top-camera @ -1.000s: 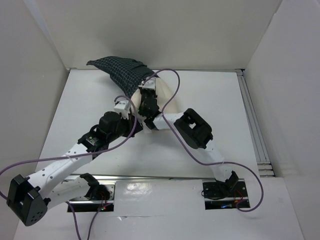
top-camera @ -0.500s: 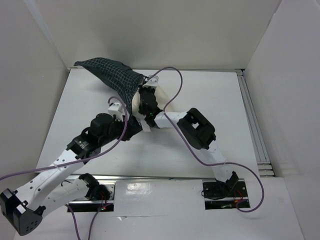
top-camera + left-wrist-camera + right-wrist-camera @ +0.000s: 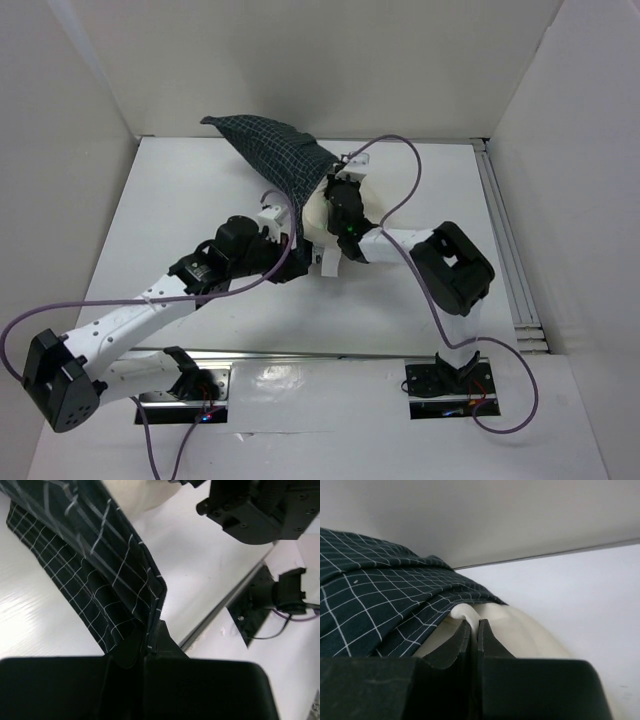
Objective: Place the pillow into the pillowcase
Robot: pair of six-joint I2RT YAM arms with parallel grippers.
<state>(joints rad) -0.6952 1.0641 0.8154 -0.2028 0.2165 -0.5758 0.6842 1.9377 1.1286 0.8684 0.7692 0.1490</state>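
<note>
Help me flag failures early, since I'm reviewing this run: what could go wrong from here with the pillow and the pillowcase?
1. The left gripper is shut on just the hem of the pillowcase. A hard pull could slip it free, and the opening would likely collapse.
2. The right gripper pinches only a small fold of the pillow, so the cushion may slip out before it goes deeper.

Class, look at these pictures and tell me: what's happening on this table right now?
The left gripper is shut on the edge of the checked pillowcase, while the right gripper pinches the cream pillow. The pillowcase is drawn over part of the pillow and the rest shows bare, so the pillow is only partly in.
</note>
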